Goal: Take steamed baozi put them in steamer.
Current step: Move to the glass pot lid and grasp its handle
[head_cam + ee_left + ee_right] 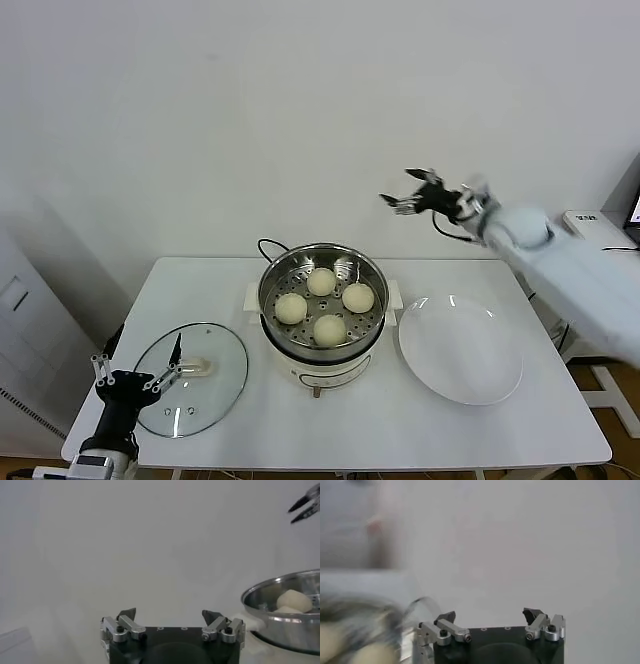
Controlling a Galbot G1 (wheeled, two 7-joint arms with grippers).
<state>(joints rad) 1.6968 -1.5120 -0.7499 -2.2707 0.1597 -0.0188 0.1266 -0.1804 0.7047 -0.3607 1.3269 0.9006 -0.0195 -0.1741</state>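
Note:
Several cream-white baozi [321,282] lie on the perforated floor of the shiny steamer [280,268], which stands on its cream base at the table's middle. In the left wrist view the steamer [270,614] shows with baozi [294,600] inside. My right gripper [408,192] is open and empty, raised high above the table, behind the steamer's right side. It also shows far off in the left wrist view [304,506]. My left gripper [135,366] is open and empty, raised high above the table's front left. In the wrist views both grippers [170,614] [490,613] stand wide open.
A round glass lid [192,378] with a cream handle lies flat at the table's front left. A flat white plate [461,347] lies right of the steamer. A black cord [268,244] loops behind the steamer. A white wall stands behind the table.

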